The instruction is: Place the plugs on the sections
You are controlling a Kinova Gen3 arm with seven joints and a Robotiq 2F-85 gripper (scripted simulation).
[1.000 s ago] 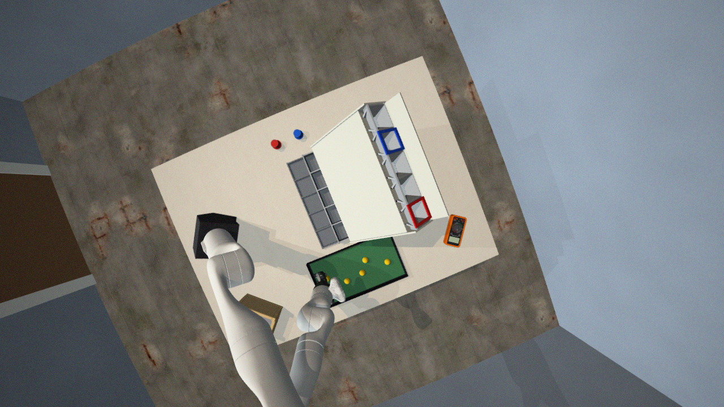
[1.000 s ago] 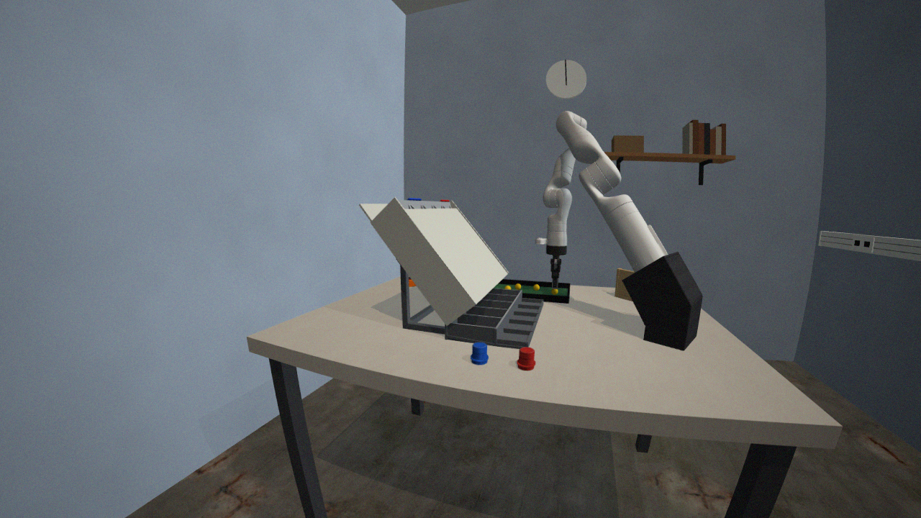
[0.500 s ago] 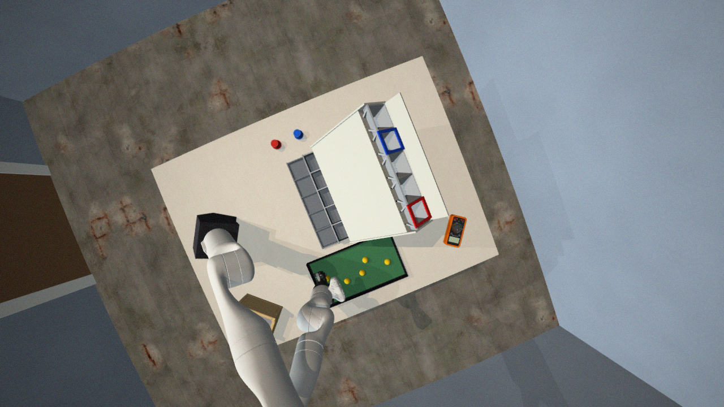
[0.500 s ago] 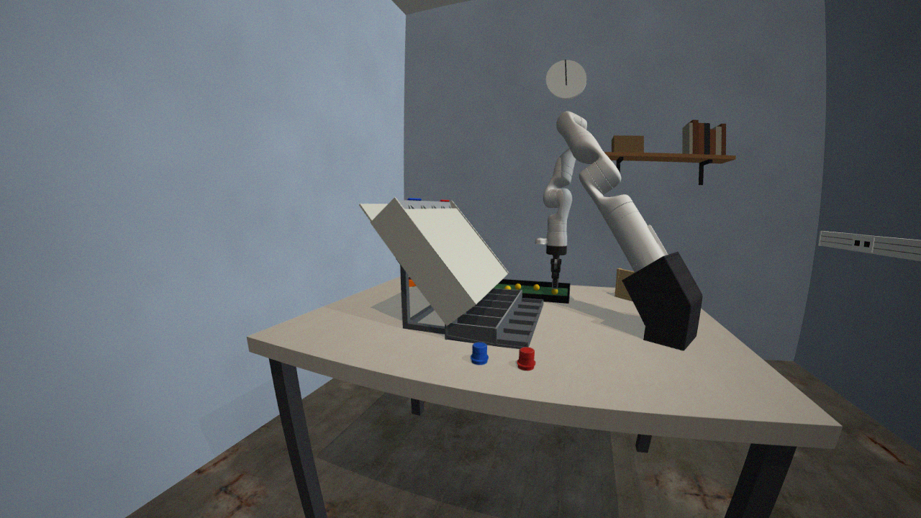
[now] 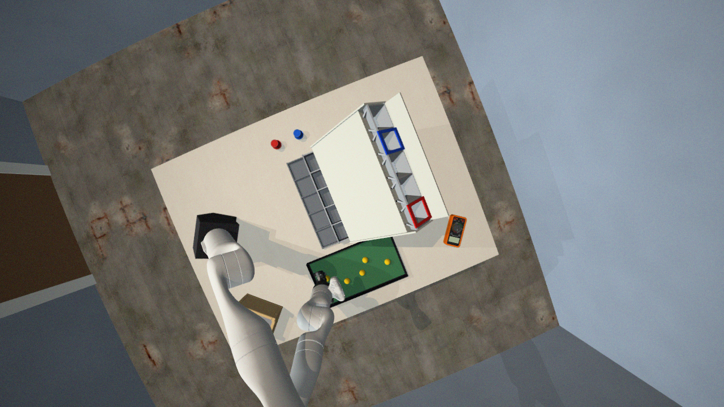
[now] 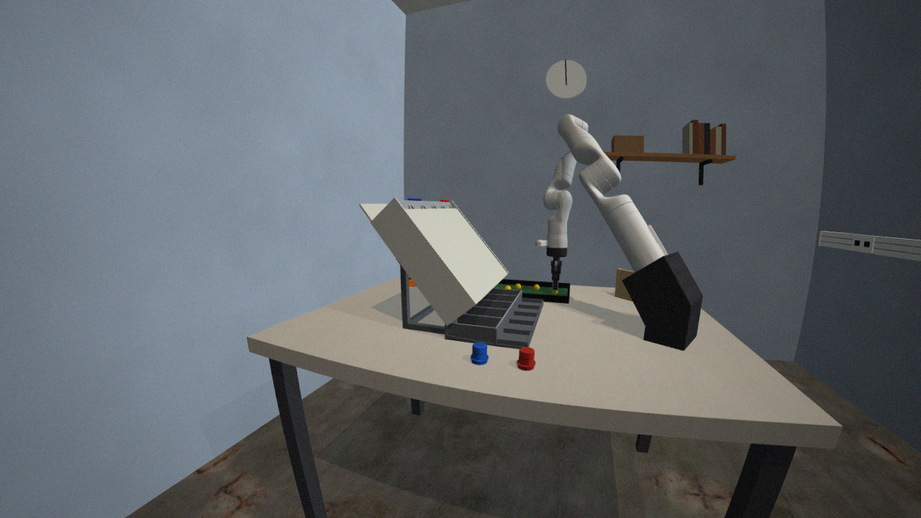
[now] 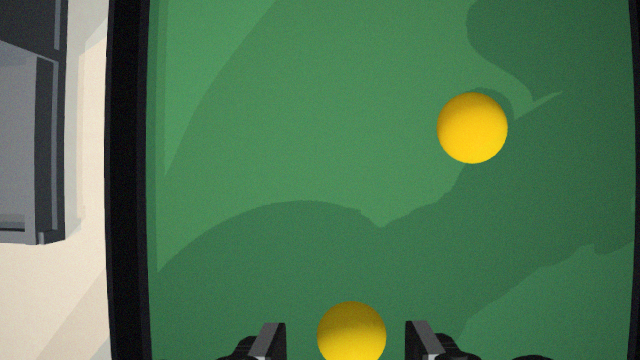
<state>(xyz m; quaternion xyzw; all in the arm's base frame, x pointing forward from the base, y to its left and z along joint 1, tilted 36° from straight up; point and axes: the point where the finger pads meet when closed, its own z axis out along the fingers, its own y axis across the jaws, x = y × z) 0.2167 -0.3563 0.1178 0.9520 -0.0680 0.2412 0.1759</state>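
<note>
My gripper (image 5: 323, 278) (image 6: 555, 287) (image 7: 345, 334) is open, pointing down into the green marble tray (image 5: 376, 247) (image 6: 569, 293) (image 7: 125, 175). One yellow marble (image 7: 351, 327) is between its fingers with a gap on each side. Another marble (image 7: 472, 128) lies farther up the wrist view; several lie in the tray. The red plug (image 5: 275, 144) (image 6: 526, 358) and blue plug (image 5: 298, 134) (image 6: 478, 353) stand on the table. The red band (image 5: 412, 216) and blue band (image 5: 387, 130) mark two funnels. The cover (image 5: 354, 177) (image 6: 450, 251) hides the pipes. Sections (image 5: 305, 185) lie at its front.
An orange multimeter (image 5: 455, 230) lies beyond the red-banded end of the rig. A wooden box (image 5: 263, 305) stands near the arm. The black base (image 5: 201, 242) (image 6: 666, 302) stands at the table's side. The sectioned tray's corner (image 7: 45, 150) is left of the marble tray in the wrist view.
</note>
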